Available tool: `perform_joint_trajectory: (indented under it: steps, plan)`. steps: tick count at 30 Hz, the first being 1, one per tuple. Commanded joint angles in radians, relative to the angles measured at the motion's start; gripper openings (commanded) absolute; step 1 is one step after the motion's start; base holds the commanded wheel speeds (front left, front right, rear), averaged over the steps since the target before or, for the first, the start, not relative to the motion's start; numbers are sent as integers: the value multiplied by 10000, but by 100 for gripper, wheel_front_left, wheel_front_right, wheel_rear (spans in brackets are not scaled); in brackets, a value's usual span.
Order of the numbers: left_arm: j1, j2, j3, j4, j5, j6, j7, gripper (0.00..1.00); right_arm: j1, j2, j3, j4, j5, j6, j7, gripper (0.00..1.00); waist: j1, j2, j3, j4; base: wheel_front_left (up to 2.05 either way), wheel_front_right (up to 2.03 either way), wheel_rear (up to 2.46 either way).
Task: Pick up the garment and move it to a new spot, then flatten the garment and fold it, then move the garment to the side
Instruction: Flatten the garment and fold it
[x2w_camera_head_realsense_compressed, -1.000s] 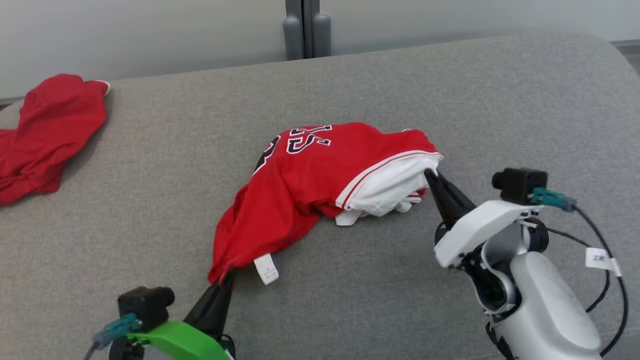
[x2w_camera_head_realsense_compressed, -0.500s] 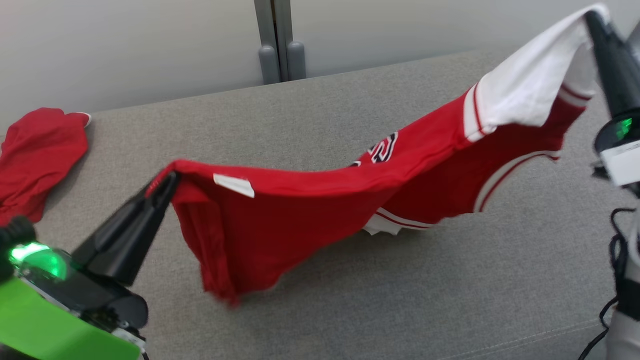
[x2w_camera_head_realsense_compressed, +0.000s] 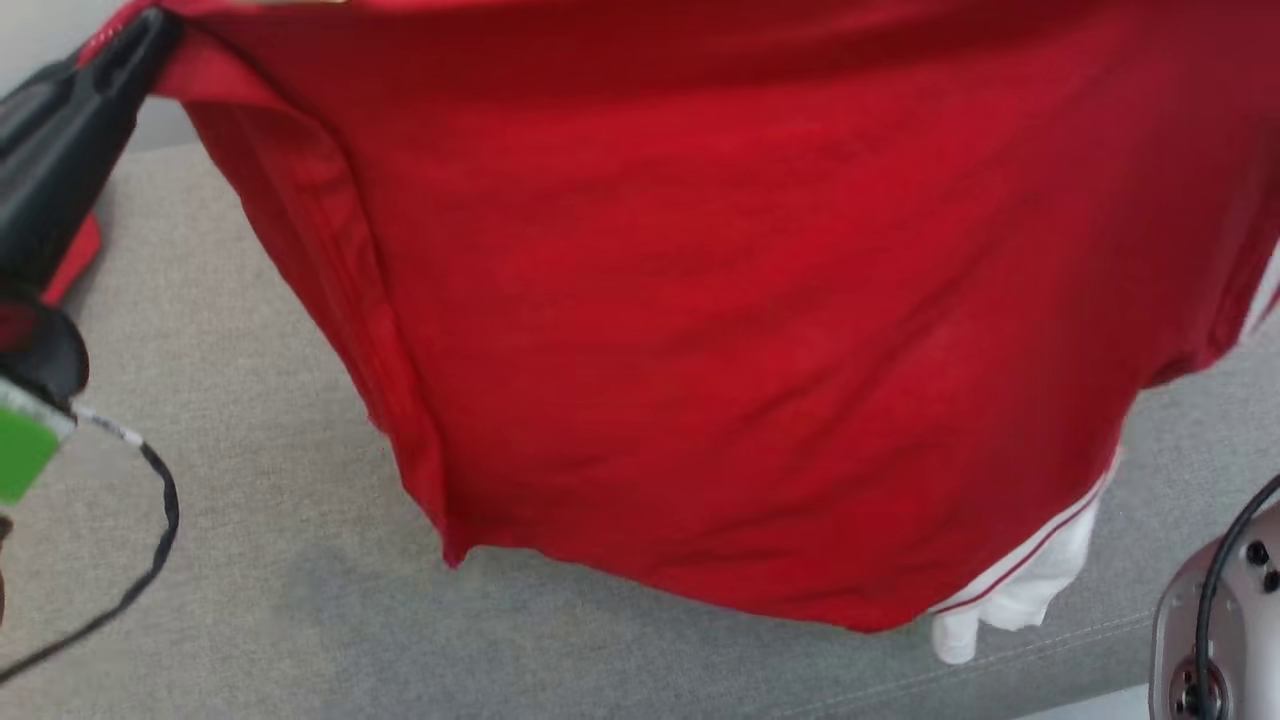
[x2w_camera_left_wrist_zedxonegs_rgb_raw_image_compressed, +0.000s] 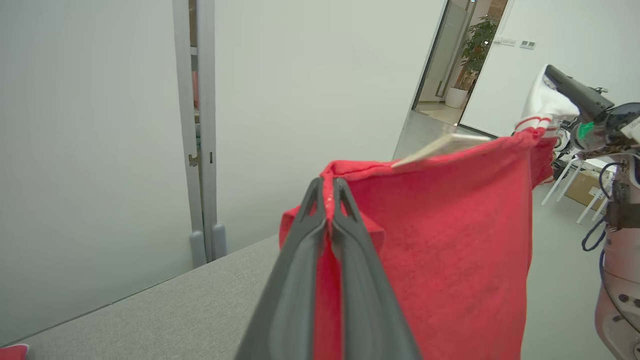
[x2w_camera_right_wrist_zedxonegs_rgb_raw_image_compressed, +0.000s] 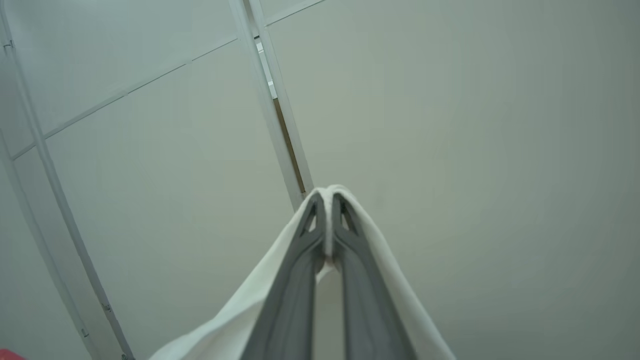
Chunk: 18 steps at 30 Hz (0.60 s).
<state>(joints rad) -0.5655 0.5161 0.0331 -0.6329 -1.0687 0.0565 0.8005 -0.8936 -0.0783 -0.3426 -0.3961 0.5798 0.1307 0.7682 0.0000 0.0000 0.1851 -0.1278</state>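
Observation:
The garment (x2w_camera_head_realsense_compressed: 700, 300) is a red jersey with white trim, held up in the air and stretched wide in front of the head camera. My left gripper (x2w_camera_head_realsense_compressed: 150, 35) is shut on its red top corner (x2w_camera_left_wrist_zedxonegs_rgb_raw_image_compressed: 327, 182) at the upper left. A white label (x2w_camera_left_wrist_zedxonegs_rgb_raw_image_compressed: 440, 146) sticks out along the top hem. My right gripper (x2w_camera_right_wrist_zedxonegs_rgb_raw_image_compressed: 327, 197) is shut on the white part of the garment (x2w_camera_right_wrist_zedxonegs_rgb_raw_image_compressed: 240, 320), and it also appears in the left wrist view (x2w_camera_left_wrist_zedxonegs_rgb_raw_image_compressed: 552, 75) at the far end of the cloth. The garment's lower edge hangs just above the grey surface (x2w_camera_head_realsense_compressed: 250, 560).
A second red cloth (x2w_camera_head_realsense_compressed: 75, 265) lies on the grey surface behind my left gripper. Grey wall panels (x2w_camera_left_wrist_zedxonegs_rgb_raw_image_compressed: 100, 125) stand beyond the surface's far edge. A doorway with a potted plant (x2w_camera_left_wrist_zedxonegs_rgb_raw_image_compressed: 472, 55) is further off. My right arm's pale base (x2w_camera_head_realsense_compressed: 1215, 630) sits at the lower right.
Both grippers have lifted the garment higher and spread it, so it now hangs as a wide red sheet covering most of the head view. The head camera has also shifted.

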Motion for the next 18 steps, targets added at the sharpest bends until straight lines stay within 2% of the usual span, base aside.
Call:
perform_joint_trajectory:
  steps: [1,3,5,8,10,13,18]
  plan:
    - [-597,85,-191,522,228,-112,20,0,-512,61,115,440,-322,1,-67,0,0,0,1150,66,0,0,0]
    - [-1445,110,-624,1516,599,-339,8,0,-1265,154,332,1272,-874,1,-315,0,0,0,1756,166,0,0,0]
    - [-2423,-125,-987,2698,830,-434,-121,0,-2131,224,620,2228,-1443,1,-718,0,0,0,2383,242,0,0,0]
    - [-4210,-288,-1369,4347,1597,-699,-643,0,-3615,245,611,3957,-1567,-1,-1585,0,0,0,3302,378,0,0,0]
    - [-5371,-614,-1575,5599,2152,-881,-1327,0,-4665,276,609,5347,-1687,1,-2452,0,0,0,3793,461,0,0,0]
    - [-7187,-1166,-1634,7517,2952,-1187,-3011,0,-6356,280,664,7297,-1951,1,-3911,0,0,0,4313,572,0,0,0]
    - [-9143,-1585,-2076,9785,3881,-1674,-5414,0,-8243,269,819,9342,-2368,-1,-5508,0,0,0,4871,684,0,0,0]
